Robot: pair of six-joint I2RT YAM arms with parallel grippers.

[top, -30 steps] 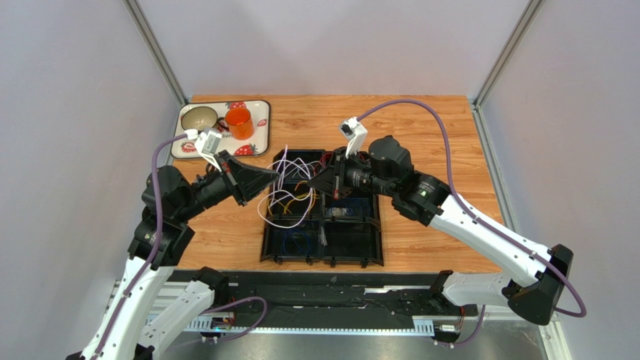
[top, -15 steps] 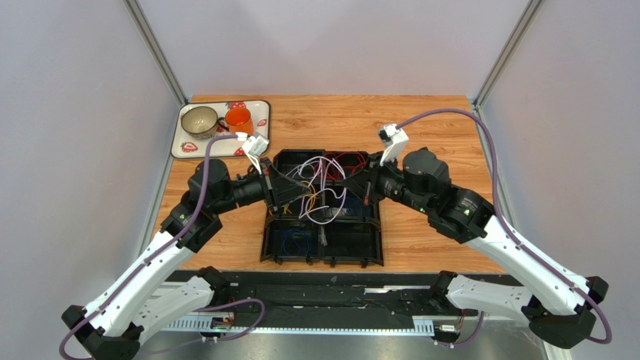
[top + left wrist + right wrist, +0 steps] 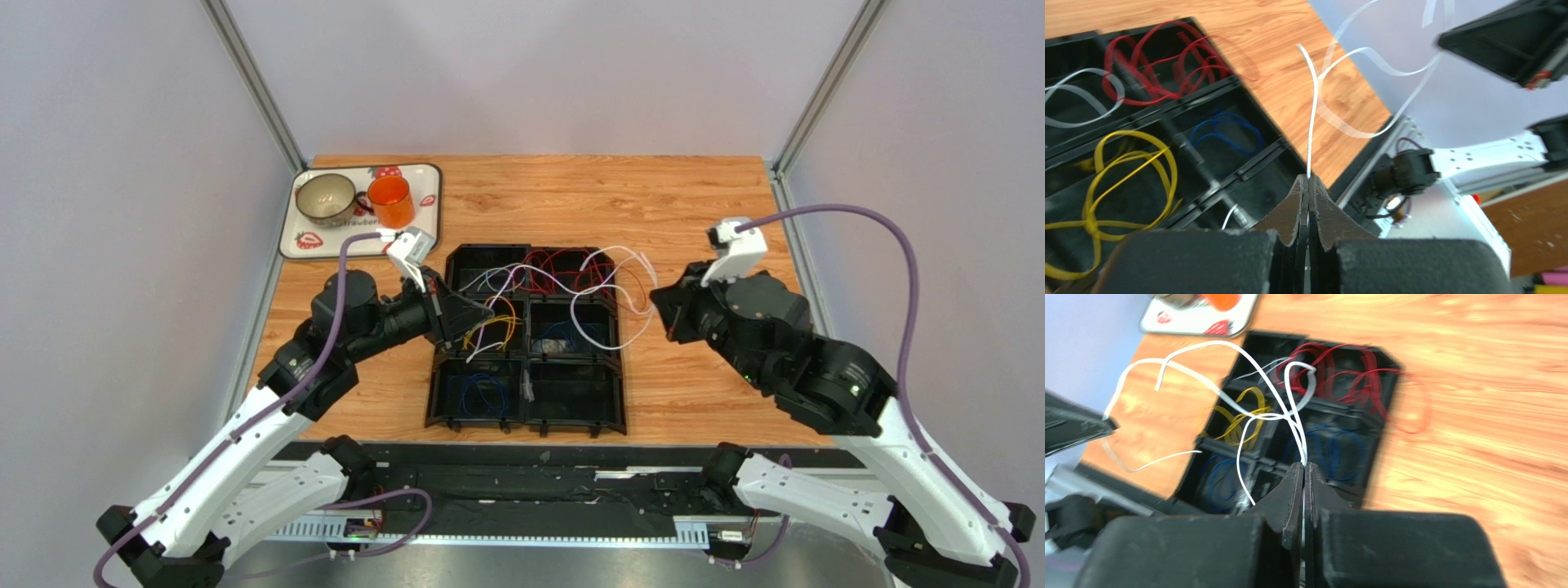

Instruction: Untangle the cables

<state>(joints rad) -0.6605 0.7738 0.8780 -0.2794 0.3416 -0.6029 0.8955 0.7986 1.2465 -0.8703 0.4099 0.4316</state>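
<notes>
A white cable (image 3: 558, 275) is stretched in loops above the black compartment tray (image 3: 610, 423), between both grippers. My left gripper (image 3: 486, 311) is shut on one end of it (image 3: 1312, 122) at the tray's left side. My right gripper (image 3: 659, 303) is shut on the cable partway along, just right of the tray. Red cables (image 3: 564, 261) lie in the back compartments and show in the left wrist view (image 3: 1161, 67) and right wrist view (image 3: 1358, 373). Yellow-orange cables (image 3: 494, 326) (image 3: 1118, 177) (image 3: 1241, 416) lie in the middle left compartment, blue cables (image 3: 481, 395) (image 3: 1226, 125) (image 3: 1333, 450) in nearer ones.
A white patterned serving tray (image 3: 427, 203) with a bowl (image 3: 325, 194) and an orange cup (image 3: 390, 201) sits at the back left of the wooden table (image 3: 687, 221). Grey walls close in both sides. A black rail (image 3: 528, 484) runs along the near edge.
My right gripper has pulled away to the right, off the tray, drawing the white cable out in long loops. My left gripper moved right to the tray's left edge and holds its end.
</notes>
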